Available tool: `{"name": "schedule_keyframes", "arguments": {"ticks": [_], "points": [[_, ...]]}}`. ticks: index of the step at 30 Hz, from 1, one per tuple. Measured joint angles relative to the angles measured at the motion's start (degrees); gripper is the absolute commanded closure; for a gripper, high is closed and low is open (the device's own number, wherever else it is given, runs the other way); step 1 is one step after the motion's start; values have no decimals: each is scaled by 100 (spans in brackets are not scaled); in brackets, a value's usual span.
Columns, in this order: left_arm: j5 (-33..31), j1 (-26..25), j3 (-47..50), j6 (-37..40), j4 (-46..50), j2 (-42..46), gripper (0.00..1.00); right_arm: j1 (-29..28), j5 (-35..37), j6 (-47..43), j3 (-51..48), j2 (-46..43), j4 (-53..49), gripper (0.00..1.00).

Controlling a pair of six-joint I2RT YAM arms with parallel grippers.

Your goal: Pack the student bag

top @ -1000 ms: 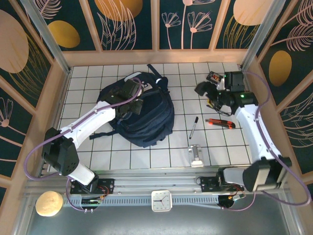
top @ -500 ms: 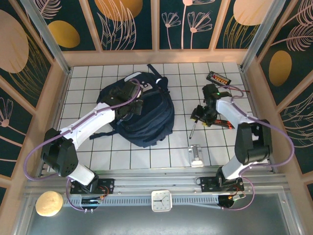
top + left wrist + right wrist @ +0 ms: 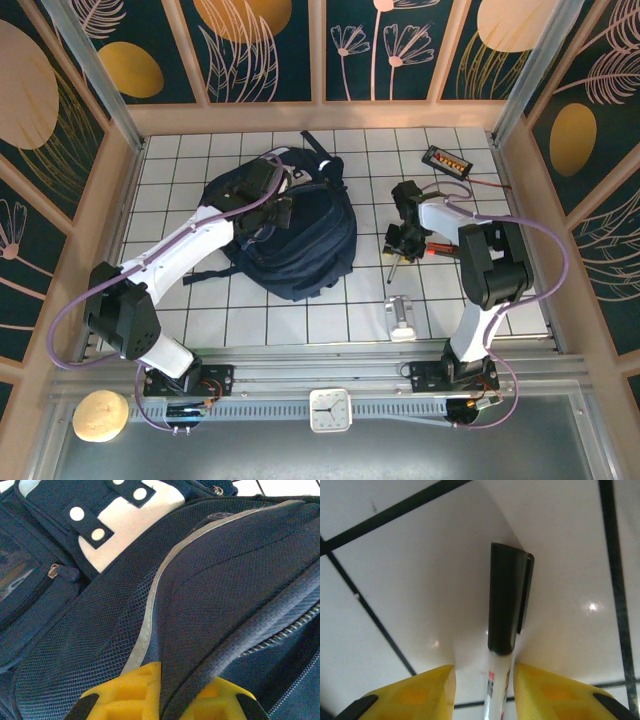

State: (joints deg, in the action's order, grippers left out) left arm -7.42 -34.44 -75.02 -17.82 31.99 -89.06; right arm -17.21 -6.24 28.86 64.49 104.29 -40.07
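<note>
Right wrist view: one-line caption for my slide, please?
Right gripper straddles the black-capped marker lying on the white tiled table.

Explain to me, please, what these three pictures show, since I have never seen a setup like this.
These are two robot arms bolted to a tiled table. One picture looks down from above; the other two come from wrist cameras. On the table lie a navy student bag, a marker pen and a red utility knife. The left end effector is pinched shut on a fold of the bag. The right end effector straddles the pen, fingers either side, not yet gripping.
</note>
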Motion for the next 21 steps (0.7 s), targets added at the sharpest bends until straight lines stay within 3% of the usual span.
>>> {"name": "schedule_keyframes", "arguments": {"ticks": [10,21], "points": [[83,0,0,-33,28,0,100,33,129,-9,234,164,-295,86],[199,4,-269,-140,157,-155,100,28,-140,-66,831,42,-354,91]]}}
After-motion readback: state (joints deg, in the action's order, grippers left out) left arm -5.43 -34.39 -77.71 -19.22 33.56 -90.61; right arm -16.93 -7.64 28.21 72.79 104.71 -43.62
